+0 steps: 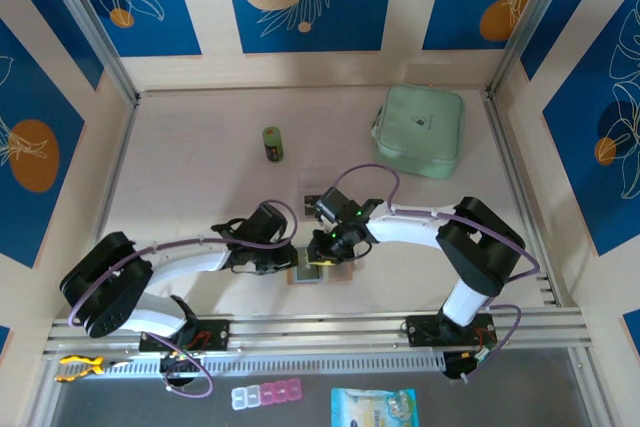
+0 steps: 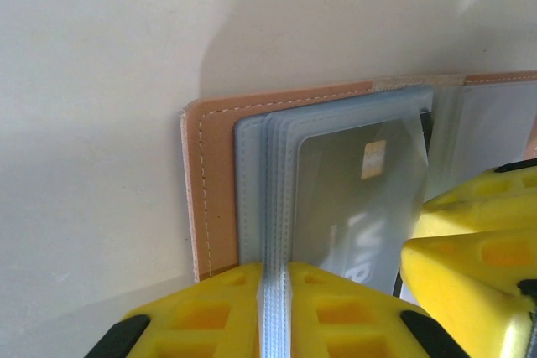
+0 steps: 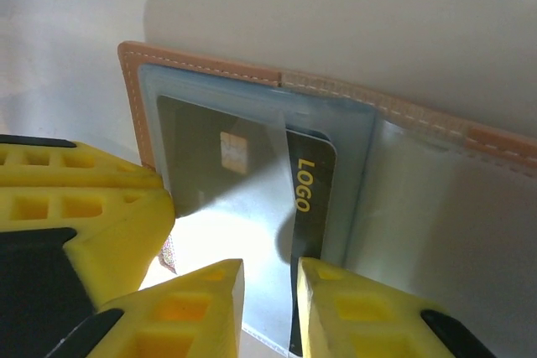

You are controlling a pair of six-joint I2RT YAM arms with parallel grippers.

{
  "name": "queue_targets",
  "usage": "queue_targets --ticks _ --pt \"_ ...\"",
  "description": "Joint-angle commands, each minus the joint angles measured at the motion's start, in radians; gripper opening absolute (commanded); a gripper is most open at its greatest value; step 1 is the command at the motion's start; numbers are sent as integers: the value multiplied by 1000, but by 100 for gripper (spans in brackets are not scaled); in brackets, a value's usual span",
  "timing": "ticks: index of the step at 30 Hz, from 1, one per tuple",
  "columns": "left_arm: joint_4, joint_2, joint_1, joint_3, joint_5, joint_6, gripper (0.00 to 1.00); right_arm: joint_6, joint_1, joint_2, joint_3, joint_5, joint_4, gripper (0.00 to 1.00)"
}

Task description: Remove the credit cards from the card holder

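- Where both arms meet at the near middle of the table [image 1: 190,187], the holder [image 1: 312,275] lies open and flat. Its pink-tan stitched cover faces down and its clear sleeves [image 2: 252,199] face up.
- Left gripper [image 2: 275,303]: clenched on the holder. The yellow fingers [image 2: 201,320] press the bundled sleeve edges from both sides.
- Right gripper [image 3: 268,299]: the yellow fingers [image 3: 352,312] stand a narrow gap apart. They straddle the near edge of one sleeve and of the dark card [image 3: 312,165] inside it. Whether they pinch the card cannot be told.
- Card position: seated in its sleeve inside the holder, close to the cover's stitched edge. A translucent flap overlaps the part that bears the chip.
- Card markings, right wrist view: a gold chip [image 3: 232,153], and the word "LOGO" in yellow capitals. The word runs lengthwise down the uncovered strip, so it reads sideways.
- Card markings, left wrist view: a gold chip and large white letters show through a sleeve. The letters are blurred and cut off by the fingers, so they are not legible.
- Gripper spacing: the two grippers work just beside each other over the holder. Each wrist view shows the other arm's yellow finger at its edge.
- Pouch [image 1: 420,130]: mint green, at the far right of the table, well apart from the holder. A small dark mark on its face is too small to read.
- Bottle [image 1: 272,144]: small and green, upright beyond the holder. Its label is not legible.
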Motion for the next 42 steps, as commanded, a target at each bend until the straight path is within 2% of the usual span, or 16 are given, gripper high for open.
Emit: queue_targets --ticks 1,8,20,36,42 --pt "-30 20 6 -4 -3 -1 14 17 -4 17 -20 -36 21 23" --pt "-28 20 6 -5 -2 -1 14 24 -5 37 -26 -31 19 23" --pt "-31 12 7 -9 -8 -2 16 -5 7 15 19 77 -113 26" --pt "-72 -9 6 79 -2 27 15 1 -2 -88 -8 62 -86 26" --pt "-54 -1 0 113 31 25 12 8 -27 -110 -39 48 -68 26"
